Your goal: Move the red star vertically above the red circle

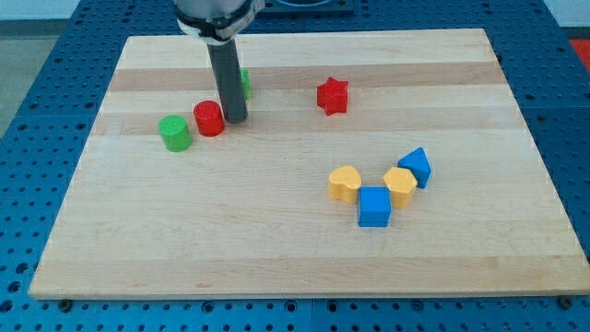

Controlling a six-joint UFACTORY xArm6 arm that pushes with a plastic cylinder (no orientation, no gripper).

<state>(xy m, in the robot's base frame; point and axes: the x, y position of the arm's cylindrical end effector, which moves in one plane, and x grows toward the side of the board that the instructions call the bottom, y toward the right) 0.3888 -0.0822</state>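
The red star (332,96) lies on the wooden board toward the view's top, right of centre. The red circle (209,118) sits at the view's left, well apart from the star. My tip (235,119) rests on the board just right of the red circle, close to it or touching it. The rod rises from there to the view's top edge. The star is about a hundred pixels to the right of my tip and slightly higher in the view.
A green circle (174,133) sits just left of the red circle. A green block (244,83) is mostly hidden behind the rod. At lower right lie a yellow heart (345,183), a blue square (374,207), a yellow block (400,185) and a blue block (416,167).
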